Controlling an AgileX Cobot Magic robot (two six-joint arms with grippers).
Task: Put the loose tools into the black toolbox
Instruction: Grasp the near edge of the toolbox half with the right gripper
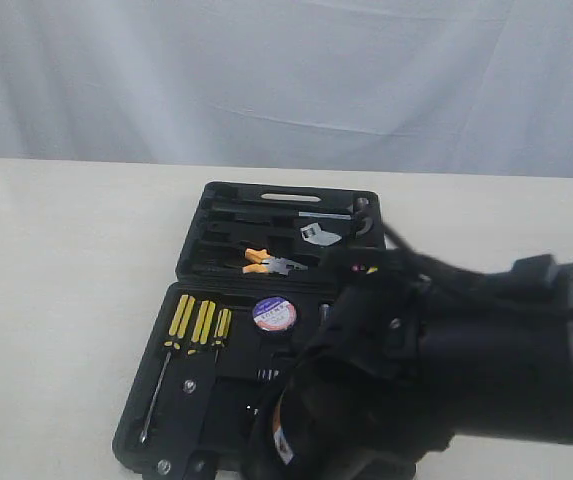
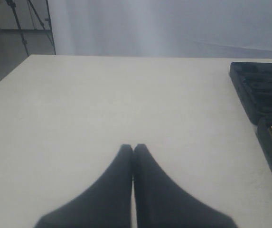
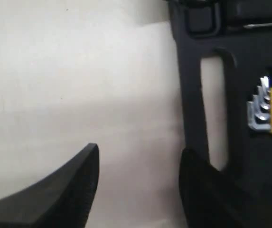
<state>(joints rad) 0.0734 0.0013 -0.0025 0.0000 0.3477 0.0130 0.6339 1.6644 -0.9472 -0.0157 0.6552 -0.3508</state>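
The right tool [image 3: 140,151] stands open. Its fingers are well apart with nothing between them, only bare worktop [image 3: 55,71], and one finger sits by the handle slot of the black toolbox [image 3: 190,95]. The left tool [image 2: 133,148] is closed and empty, fingertips touching, above the worktop and apart from the toolbox. The toolbox lies open on the pale worktop, with the pliers [image 1: 266,262] in its far half. The tape roll [image 1: 274,314] is in the near half beside three screwdrivers [image 1: 198,322]. The right arm [image 1: 466,360] hides the rest. A white curtain [image 1: 286,80] hangs behind.
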